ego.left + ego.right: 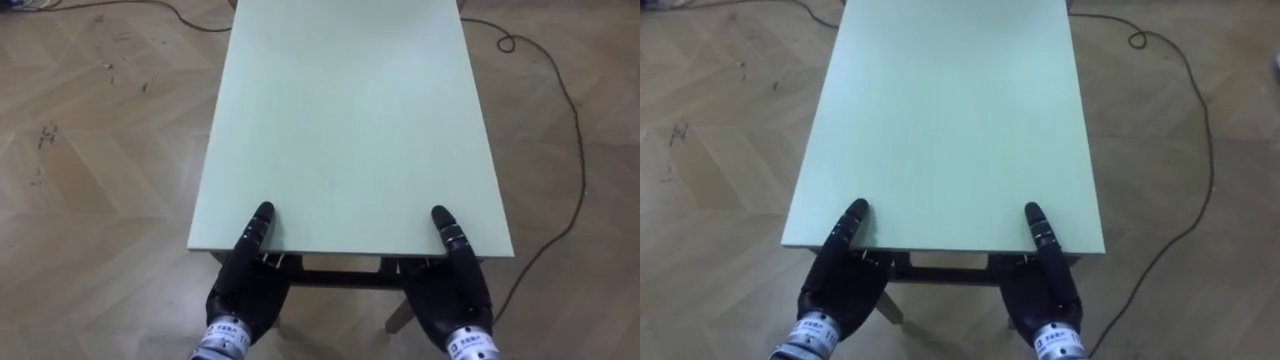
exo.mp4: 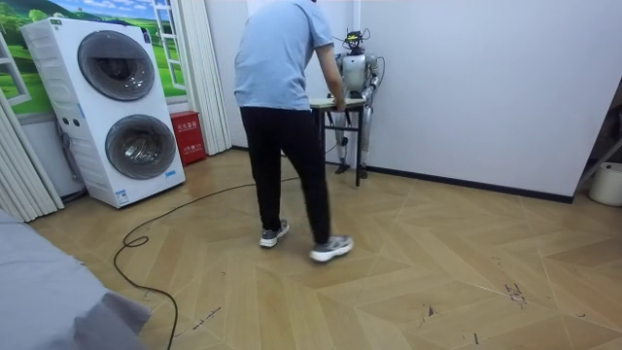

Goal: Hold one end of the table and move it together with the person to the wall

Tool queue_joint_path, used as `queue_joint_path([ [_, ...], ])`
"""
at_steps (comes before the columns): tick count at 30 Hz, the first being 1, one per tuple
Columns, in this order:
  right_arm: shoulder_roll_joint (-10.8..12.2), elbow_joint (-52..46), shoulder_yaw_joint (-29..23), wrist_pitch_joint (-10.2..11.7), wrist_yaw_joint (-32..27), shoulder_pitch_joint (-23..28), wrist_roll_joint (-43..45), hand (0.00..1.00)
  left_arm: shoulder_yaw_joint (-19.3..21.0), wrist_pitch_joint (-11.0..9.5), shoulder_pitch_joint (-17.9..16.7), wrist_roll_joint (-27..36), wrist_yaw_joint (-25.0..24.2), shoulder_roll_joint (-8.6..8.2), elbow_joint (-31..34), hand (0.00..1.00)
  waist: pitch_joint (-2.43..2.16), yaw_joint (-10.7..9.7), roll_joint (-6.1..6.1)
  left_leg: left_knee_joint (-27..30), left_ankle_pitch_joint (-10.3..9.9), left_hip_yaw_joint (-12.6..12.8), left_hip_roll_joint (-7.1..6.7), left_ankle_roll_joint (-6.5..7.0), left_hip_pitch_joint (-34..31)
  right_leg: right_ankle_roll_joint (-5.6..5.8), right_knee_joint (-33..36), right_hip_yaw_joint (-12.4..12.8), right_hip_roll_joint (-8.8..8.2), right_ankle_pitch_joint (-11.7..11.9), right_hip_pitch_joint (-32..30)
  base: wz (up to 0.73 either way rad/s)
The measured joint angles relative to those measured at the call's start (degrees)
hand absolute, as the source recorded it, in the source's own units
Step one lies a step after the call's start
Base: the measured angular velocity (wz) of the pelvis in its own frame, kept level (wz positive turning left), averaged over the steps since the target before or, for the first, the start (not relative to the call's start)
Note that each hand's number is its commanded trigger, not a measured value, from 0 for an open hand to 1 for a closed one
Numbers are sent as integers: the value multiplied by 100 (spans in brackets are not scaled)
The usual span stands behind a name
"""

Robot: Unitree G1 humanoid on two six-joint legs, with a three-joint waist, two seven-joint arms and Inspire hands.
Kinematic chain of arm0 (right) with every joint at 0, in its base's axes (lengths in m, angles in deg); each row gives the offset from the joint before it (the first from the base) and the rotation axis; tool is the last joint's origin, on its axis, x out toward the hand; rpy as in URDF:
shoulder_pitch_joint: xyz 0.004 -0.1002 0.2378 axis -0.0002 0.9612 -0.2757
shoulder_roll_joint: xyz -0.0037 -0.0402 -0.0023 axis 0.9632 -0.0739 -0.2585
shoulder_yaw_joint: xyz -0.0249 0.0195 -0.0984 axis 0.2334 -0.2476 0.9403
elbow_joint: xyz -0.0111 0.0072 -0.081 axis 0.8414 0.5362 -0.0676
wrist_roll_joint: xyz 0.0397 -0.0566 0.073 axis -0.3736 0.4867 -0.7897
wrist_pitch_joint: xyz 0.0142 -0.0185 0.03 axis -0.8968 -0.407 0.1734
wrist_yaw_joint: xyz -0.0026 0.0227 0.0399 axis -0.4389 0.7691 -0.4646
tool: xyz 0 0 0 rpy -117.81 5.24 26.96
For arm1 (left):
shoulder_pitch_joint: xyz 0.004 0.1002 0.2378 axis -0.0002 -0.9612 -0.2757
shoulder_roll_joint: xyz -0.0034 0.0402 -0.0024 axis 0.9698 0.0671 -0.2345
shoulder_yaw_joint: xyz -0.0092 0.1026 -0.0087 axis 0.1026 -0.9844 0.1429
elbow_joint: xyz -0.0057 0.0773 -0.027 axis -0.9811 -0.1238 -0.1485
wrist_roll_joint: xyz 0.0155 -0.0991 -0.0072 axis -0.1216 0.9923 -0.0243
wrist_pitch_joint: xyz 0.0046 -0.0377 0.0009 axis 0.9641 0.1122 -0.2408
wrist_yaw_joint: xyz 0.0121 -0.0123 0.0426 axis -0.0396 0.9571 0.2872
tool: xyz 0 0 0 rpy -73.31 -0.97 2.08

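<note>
Pale green laminate on a dark frame: the table (image 1: 350, 120) is seen from above as a plain rectangular surface, bare and unmarked, with wooden legs showing under the near edge. It stands over a herringbone wood floor (image 1: 90, 150), between the robot by the white wall and a person (image 2: 282, 97) at the opposite short end. The near edge is taken at both corners: the left hand (image 1: 245, 285) and the right hand (image 1: 455, 290) are each set against it with one dark digit laid flat on top. The rest of each hand is hidden under the edge, so how tightly it is clasped cannot be told. In the room view the person is bent to the far end with feet apart, as if mid-stride. Step judged: the shared carry is under way, or just being set up. Whether the legs are off the floor cannot be told. Next move judged: the top to be kept level and the person's pace matched. Table judged rigid, and awkward if one end drops.
</note>
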Motion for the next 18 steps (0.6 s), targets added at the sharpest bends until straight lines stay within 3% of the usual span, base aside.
queue_joint_path([
  [3, -11, 5, 81, 83, -5, -31, 21, 100, 22, -5, -22, 0, 2, 14, 0, 100, 8, 8, -50, 0, 8, -112, 26, -14, -10, -21, -272, -89, 60, 91, 120, 13],
  [11, -107, 154, 123, 86, -2, -265, 164, 100, 71, -2, -201, 1, -34, -76, 58, 100, 26, 122, -21, 6, 15, -523, 2, -29, -99, -15, -369, -202, 94, 111, 209, 18],
  [14, -92, 154, 132, 65, -2, -298, 227, 100, 97, -5, -294, 2, -96, -112, 99, 100, 29, 167, -7, -6, 33, -842, -2, -60, -99, -16, -408, -313, 119, 111, 311, 31],
  [17, -101, 154, 125, -6, -3, -341, 269, 100, 145, -4, -408, 3, -109, -153, 182, 100, 37, 183, 54, -48, 71, -1435, 51, -107, -63, -40, -20, -429, 177, 60, 172, 25],
  [18, -87, 153, 128, -52, -3, -384, 318, 100, 146, -52, -450, 75, -154, -168, 205, 100, 73, 201, 170, -67, 72, -1971, 111, -126, -65, -207, -53, -240, 347, -54, -48, 0],
])
